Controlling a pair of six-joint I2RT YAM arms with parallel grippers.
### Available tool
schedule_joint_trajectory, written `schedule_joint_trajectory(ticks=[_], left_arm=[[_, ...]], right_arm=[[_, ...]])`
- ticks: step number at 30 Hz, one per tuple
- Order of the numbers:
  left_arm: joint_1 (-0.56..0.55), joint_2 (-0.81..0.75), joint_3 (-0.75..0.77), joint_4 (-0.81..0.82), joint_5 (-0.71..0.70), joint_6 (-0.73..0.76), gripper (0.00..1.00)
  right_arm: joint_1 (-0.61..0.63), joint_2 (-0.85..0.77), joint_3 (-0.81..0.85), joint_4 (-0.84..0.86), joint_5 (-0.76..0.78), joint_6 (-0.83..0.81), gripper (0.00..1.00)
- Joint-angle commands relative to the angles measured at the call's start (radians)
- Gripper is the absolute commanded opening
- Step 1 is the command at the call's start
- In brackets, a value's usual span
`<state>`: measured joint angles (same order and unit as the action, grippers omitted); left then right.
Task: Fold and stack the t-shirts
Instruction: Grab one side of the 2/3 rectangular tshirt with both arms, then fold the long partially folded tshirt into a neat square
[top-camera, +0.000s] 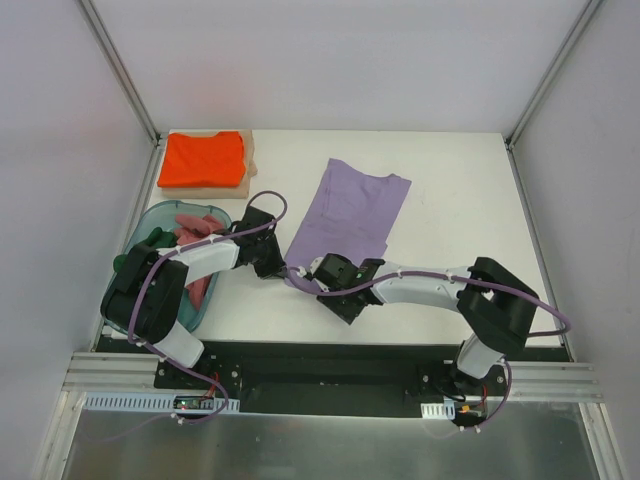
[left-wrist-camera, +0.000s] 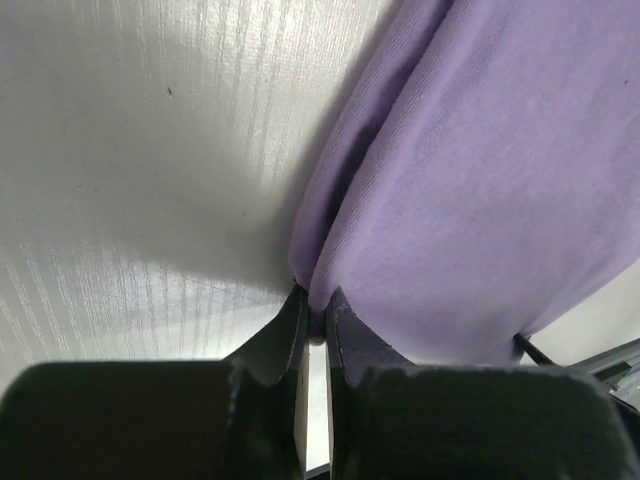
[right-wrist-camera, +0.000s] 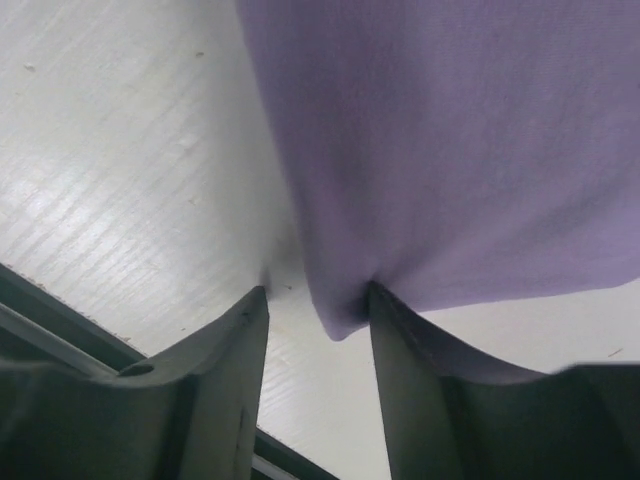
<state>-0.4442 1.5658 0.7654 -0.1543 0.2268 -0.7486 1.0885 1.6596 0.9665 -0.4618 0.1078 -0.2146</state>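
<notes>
Purple cloth is the whole concern here: the purple shirt (top-camera: 350, 215) lies mostly flat on the table (top-camera: 450, 200), running from its far end back toward the arms, with its near edge lying between the two grippers, one at each corner. The left gripper (left-wrist-camera: 315, 305) is pinched tight on a fold of that edge, with cloth pleated on either side of its fingers. The right gripper (right-wrist-camera: 318, 300) stands wide, the shirt's corner lying between its fingers but not clamped. The two grippers sit at separate corners. If the right one closes here, they would hold two separate corners, and a lift would likely spread the edge between them. The right one could still catch only the very tip of the corner, which soft knit would probably slip out of under pull. The left seems to hold a doubled pleat, so a drag may carry a lower layer along and wrinkle it. With the arms this close, a sideways move could knock the wrists together. The orange shirt (top-camera: 202, 158) lies folded on the board (top-camera: 248, 165) at the far left. The pink shirt (top-camera: 195, 225) and green shirt (top-camera: 158, 237) sit in the tub (top-camera: 148, 218), whose rim a leftward sweep might snag.
</notes>
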Motion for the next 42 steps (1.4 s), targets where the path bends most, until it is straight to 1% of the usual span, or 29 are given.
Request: schedule_joint_trajectory(ticks=[1, 2, 3, 4, 7, 8, 9, 11, 14, 16, 21, 23, 26, 28, 31, 32, 35, 37, 42], left_arm=[[-0.004, -0.042, -0.026, -0.034, -0.035, 0.012, 0.0], [-0.004, -0.055, -0.031, -0.034, -0.035, 0.011, 0.0], [-0.004, -0.065, -0.035, -0.034, -0.034, 0.009, 0.0], [-0.004, -0.084, -0.04, -0.034, -0.03, 0.009, 0.0], [-0.004, -0.14, -0.054, -0.047, -0.029, 0.009, 0.0], [-0.004, -0.17, -0.063, -0.053, -0.033, 0.008, 0.0], [-0.004, -0.196, -0.07, -0.063, -0.041, 0.006, 0.0], [-0.004, -0.265, -0.086, -0.082, -0.059, -0.001, 0.0], [-0.004, -0.393, -0.113, -0.102, -0.104, -0.021, 0.0], [-0.004, -0.487, -0.127, -0.125, -0.138, -0.037, 0.0], [-0.004, -0.734, -0.127, -0.221, -0.221, -0.052, 0.0], [-0.002, -0.827, -0.124, -0.254, -0.267, -0.057, 0.0], [-0.002, -0.933, -0.109, -0.283, -0.285, -0.055, 0.0], [-0.002, -0.972, -0.094, -0.294, -0.287, -0.047, 0.0], [-0.002, -1.004, -0.084, -0.294, -0.323, -0.069, 0.0], [-0.004, -1.006, -0.08, -0.294, -0.334, -0.074, 0.0], [-0.002, -0.977, -0.049, -0.286, -0.353, -0.078, 0.0], [-0.002, -0.931, -0.023, -0.268, -0.343, -0.072, 0.0], [-0.001, -0.787, 0.04, -0.189, -0.316, -0.054, 0.0]], right_arm=[[0.016, 0.037, 0.02, -0.06, 0.069, 0.03, 0.38], [0.02, 0.042, 0.024, -0.066, 0.078, 0.031, 0.35], [0.025, 0.042, 0.026, -0.072, 0.085, 0.032, 0.33], [0.028, 0.04, 0.035, -0.081, 0.086, 0.034, 0.29], [0.051, 0.005, 0.044, -0.075, 0.054, 0.034, 0.1], [0.057, -0.016, 0.043, -0.071, 0.032, 0.029, 0.05], [0.063, -0.035, 0.044, -0.063, -0.003, 0.026, 0.04], [0.073, -0.079, 0.052, -0.054, -0.139, 0.017, 0.03], [0.074, -0.155, 0.054, -0.006, -0.325, 0.032, 0.01], [0.074, -0.193, 0.061, 0.009, -0.422, 0.049, 0.01], [0.08, -0.279, 0.06, 0.078, -0.623, 0.099, 0.01], [0.086, -0.307, 0.06, 0.11, -0.681, 0.116, 0.01], [0.097, -0.337, 0.058, 0.161, -0.763, 0.142, 0.01], [0.099, -0.346, 0.058, 0.185, -0.81, 0.156, 0.01], [0.099, -0.357, 0.058, 0.221, -0.864, 0.164, 0.01], [0.099, -0.36, 0.06, 0.222, -0.859, 0.169, 0.01], [0.093, -0.388, 0.045, 0.216, -0.792, 0.165, 0.01], [0.064, -0.406, 0.026, 0.21, -0.754, 0.165, 0.01], [-0.048, -0.454, -0.014, 0.149, -0.622, 0.153, 0.01]])
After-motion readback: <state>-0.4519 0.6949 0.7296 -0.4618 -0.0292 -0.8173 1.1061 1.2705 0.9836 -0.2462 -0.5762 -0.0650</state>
